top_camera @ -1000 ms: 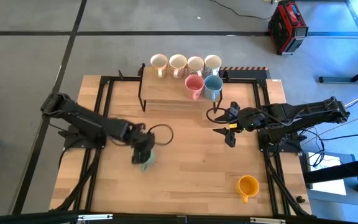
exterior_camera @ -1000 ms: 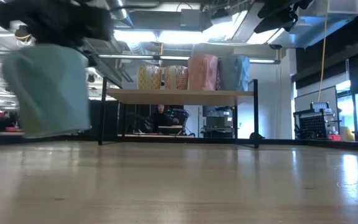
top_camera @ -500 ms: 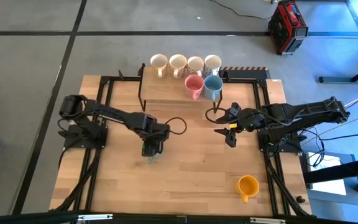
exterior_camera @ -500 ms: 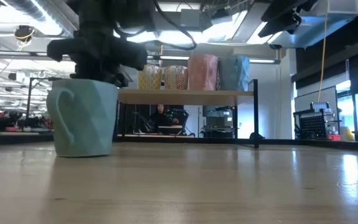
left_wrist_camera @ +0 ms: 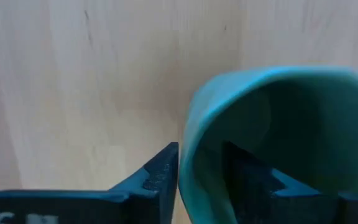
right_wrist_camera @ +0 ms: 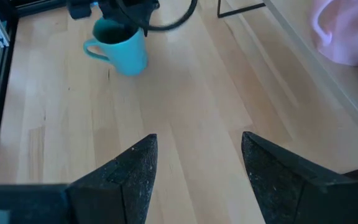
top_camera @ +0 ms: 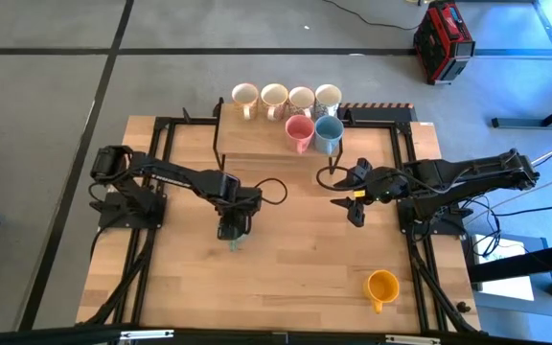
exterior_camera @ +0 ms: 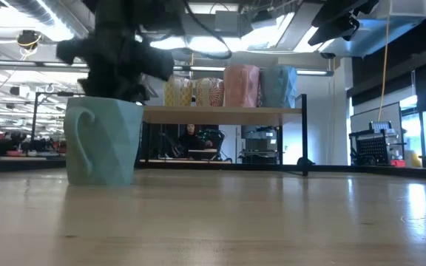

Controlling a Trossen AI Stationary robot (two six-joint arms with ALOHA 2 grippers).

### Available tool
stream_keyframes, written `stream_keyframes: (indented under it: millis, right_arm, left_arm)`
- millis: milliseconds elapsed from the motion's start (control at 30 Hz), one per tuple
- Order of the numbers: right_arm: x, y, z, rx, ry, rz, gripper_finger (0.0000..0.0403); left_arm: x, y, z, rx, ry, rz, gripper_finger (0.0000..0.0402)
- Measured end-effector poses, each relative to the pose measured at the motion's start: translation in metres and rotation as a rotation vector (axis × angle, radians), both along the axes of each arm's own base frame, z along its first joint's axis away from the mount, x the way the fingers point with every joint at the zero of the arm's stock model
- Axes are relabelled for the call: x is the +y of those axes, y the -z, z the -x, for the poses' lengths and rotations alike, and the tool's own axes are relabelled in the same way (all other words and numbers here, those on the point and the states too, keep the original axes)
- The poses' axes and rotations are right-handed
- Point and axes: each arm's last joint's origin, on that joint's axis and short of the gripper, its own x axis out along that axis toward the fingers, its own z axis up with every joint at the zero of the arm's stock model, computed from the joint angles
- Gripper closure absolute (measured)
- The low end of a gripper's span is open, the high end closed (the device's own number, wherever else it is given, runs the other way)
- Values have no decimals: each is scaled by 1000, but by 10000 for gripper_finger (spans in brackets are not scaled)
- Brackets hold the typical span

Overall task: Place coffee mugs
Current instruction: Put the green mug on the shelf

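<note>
While you look down from the high view, your left tool [top_camera: 233, 233] sits just left of the frame's centre, directly over the green mug [top_camera: 233, 245], which stands upright on the wooden bench [top_camera: 295, 268]. From the left wrist view, one dark finger [left_wrist_camera: 157, 171] is outside the mug's rim and the other is inside it, with the wall between them; you cannot tell from this whether the fingers press the wall or have let go. At the low view's left, the mug rests flat on the bench with its handle facing the camera's left side.

Your right tool [top_camera: 352, 203] hovers right of centre in the high view, fingers spread wide and holding nothing; the right wrist view shows bare bench between them.

Along the upper middle of the high view, a raised shelf [top_camera: 257, 144] carries six mugs: four cream mugs [top_camera: 286, 98] in a back row, with the pink mug [top_camera: 299, 131] and the light blue mug [top_camera: 329, 132] side by side in front of them. The orange-yellow mug [top_camera: 382, 286] stands alone at the bench's lower right, well apart from both arms.
</note>
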Motion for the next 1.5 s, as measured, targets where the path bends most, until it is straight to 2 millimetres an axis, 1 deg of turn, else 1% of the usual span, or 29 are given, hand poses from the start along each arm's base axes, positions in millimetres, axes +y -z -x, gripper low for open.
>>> stream_keyframes:
  millis: [100, 200, 300, 400, 467, 567, 700, 800, 867, 967, 1033, 1100, 1167, 1267, 1367, 1433, 1500]
  right_arm:
    - [0, 0, 0, 0, 0, 0, 180]
    - [0, 0, 0, 1, -4, 4, 180]
    - [0, 1, 0, 11, -23, 28, 180]
    - [0, 1, 1, 17, -46, 54, 180]
    - [0, 1, 1, 31, -74, 89, 180]
    - [0, 3, 3, 69, -134, 151, 180]
    - [-1, 6, 7, 122, -200, 219, 180]
    - [-1, 7, 8, 139, -241, 262, 180]
    - [-1, 6, 8, 141, -273, 297, 180]
    - [-1, 6, 8, 143, -310, 338, 180]
    - [-1, 6, 8, 146, -330, 360, 180]
    - [-1, 6, 8, 148, -342, 373, 180]
    - [-1, 6, 8, 147, -341, 371, 180]
    - [-1, 6, 8, 145, -331, 352, 180]
    - [0, 6, 8, 141, -342, 334, 180]
    - [0, 6, 8, 141, -342, 334, 180]
    - [0, 6, 8, 141, -342, 334, 180]
  left_arm:
    - [0, -19, -1, 11, -4, -10, 272]
    - [1, -46, -5, 0, -51, -45, 269]
    - [0, -77, 0, -15, -152, -58, 268]
    - [-12, -103, 6, -119, -273, -37, 268]
    - [-24, -118, 16, -197, -373, -35, 269]
    - [-47, -131, 30, -312, -574, -54, 271]
    - [-87, -134, 47, -477, -819, -44, 271]
    - [-118, -127, 54, -559, -928, -8, 272]
    - [-137, -120, 56, -583, -954, 9, 272]
    - [-156, -111, 56, -606, -937, 32, 272]
    - [-159, -107, 54, -604, -931, 9, 271]
    - [-153, -104, 55, -559, -979, -13, 266]
    - [-148, -103, 54, -510, -1037, -1, 255]
    - [-145, -103, 52, -502, -1073, 10, 234]
    - [-145, -103, 52, -505, -1072, 10, 214]
    - [-146, -102, 51, -507, -1075, 14, 210]
    - [-151, -96, 47, -531, -1064, -2, 211]
